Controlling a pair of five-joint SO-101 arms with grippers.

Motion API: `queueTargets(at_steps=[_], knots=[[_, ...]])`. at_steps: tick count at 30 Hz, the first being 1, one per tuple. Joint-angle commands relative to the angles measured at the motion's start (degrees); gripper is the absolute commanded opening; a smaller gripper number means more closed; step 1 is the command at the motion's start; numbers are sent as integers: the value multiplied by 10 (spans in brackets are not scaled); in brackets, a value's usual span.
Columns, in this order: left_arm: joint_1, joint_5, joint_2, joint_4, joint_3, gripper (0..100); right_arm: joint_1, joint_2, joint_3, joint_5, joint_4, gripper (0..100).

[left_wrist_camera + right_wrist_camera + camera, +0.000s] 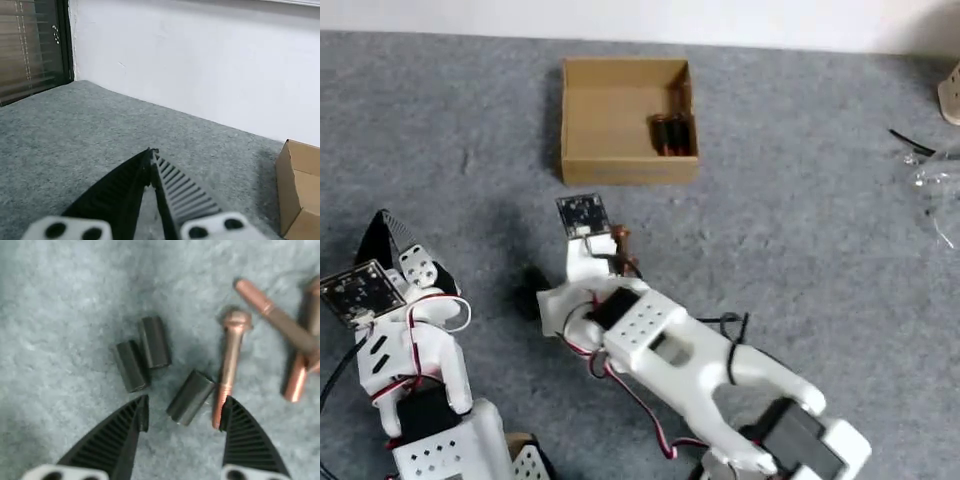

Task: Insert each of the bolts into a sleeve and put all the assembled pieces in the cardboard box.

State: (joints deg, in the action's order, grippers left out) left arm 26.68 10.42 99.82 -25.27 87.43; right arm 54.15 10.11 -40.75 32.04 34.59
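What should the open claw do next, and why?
Probably lower the right gripper and close on the nearest sleeve: it lies between the open jaws, with a bolt right beside it.

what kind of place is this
Probably an indoor robot test bench rather than a factory: a grey felt tabletop, a plain white wall and window blinds behind it, with loose bolts and sleeves laid out near a box.
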Motion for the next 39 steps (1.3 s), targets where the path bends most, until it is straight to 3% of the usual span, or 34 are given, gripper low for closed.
queueTargets(at_steps=[1, 9, 32, 39], knots=[[8, 3, -3, -1, -34, 7, 21, -22, 54, 39, 39, 217], [8, 3, -3, -1, -32, 8, 32, -53, 79, 49, 61, 217], [7, 4, -3, -1, -31, 8, 19, -57, 73, 49, -11, 217], [7, 4, -3, -2, -31, 9, 16, -132, 79, 49, -9, 217]])
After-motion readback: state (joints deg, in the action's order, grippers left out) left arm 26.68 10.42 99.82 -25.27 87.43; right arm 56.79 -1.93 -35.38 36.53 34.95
